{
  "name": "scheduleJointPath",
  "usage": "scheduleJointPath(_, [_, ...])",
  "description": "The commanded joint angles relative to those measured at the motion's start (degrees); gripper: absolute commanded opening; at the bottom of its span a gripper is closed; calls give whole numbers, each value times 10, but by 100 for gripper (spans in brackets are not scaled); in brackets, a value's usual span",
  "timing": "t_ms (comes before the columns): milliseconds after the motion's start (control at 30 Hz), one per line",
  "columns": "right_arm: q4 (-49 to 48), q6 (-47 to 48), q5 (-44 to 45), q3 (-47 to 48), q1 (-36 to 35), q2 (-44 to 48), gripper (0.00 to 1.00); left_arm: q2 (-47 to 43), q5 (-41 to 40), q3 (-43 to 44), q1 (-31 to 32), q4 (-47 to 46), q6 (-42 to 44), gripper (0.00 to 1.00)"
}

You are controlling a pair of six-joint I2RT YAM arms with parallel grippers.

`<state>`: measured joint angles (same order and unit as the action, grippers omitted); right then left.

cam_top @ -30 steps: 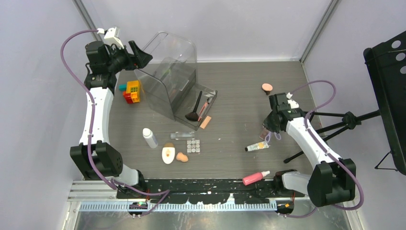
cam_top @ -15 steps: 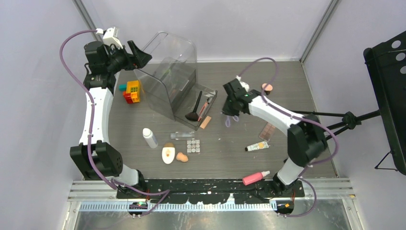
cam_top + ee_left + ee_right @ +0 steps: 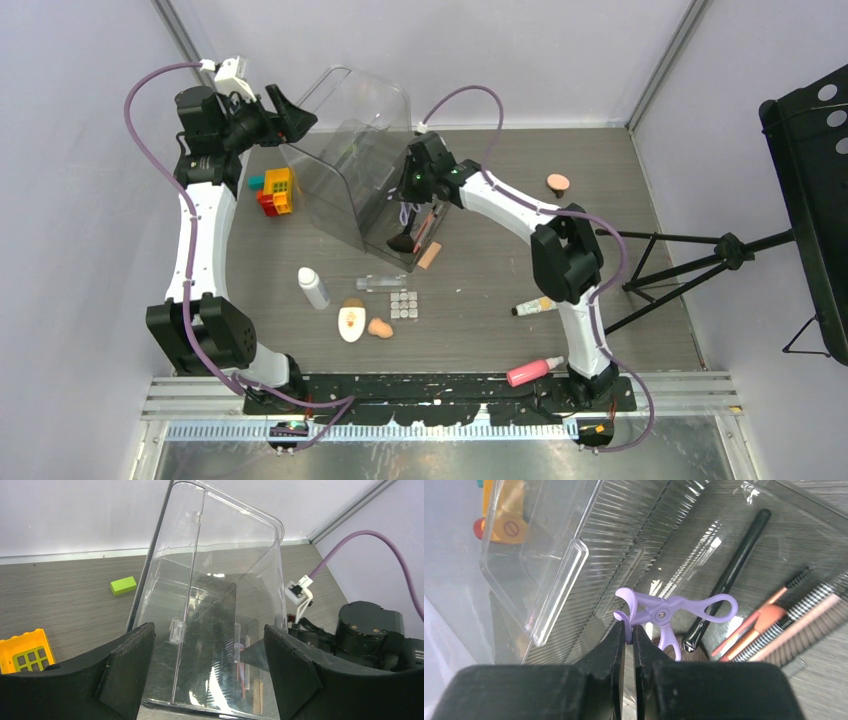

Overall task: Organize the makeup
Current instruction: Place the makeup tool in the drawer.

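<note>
Placement step: right gripper [image 3: 629, 630] pinched shut on purple lash curler [image 3: 661, 614], hovering over case [image 3: 350, 150] tray [image 3: 446, 205] beside brush [image 3: 734, 565], table's 12 o'clock. Left gripper [image 3: 207, 645] at 11 o'clock, wide open, gripping nothing. Next, probably: lower and release into tray.

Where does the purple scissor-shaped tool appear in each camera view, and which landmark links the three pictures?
Top external: the purple scissor-shaped tool hangs under the right end effector, upper middle.
Left wrist: it cannot be made out.
Right wrist: centre of the picture, pinched by its curved clamp end.
Shared landmark: the clear plastic case.
</note>
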<state>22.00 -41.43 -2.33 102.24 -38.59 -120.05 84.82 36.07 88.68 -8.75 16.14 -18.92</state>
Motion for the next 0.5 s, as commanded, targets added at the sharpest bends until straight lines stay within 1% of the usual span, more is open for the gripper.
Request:
scheduleJointPath(0, [-11,33,-22,50,-9,-33,11,-5,2,-14,-6,26,-2,82])
scheduleJointPath(67, [-5,33,-19,48,-9,-39,17,-5,2,-14,-7,25,-2,82])
scheduleJointPath(200, [-5,39,-8,25,-9,-27,34,-5,4,-13,-9,25,-5,82])
scheduleJointPath(233, [-4,41,-5,19,-10,-21,37,-5,6,-13,-10,24,-6,82])
scheduleJointPath(467, [2,55,21,-17,-9,29,39,-5,9,-14,-12,21,-9,82])
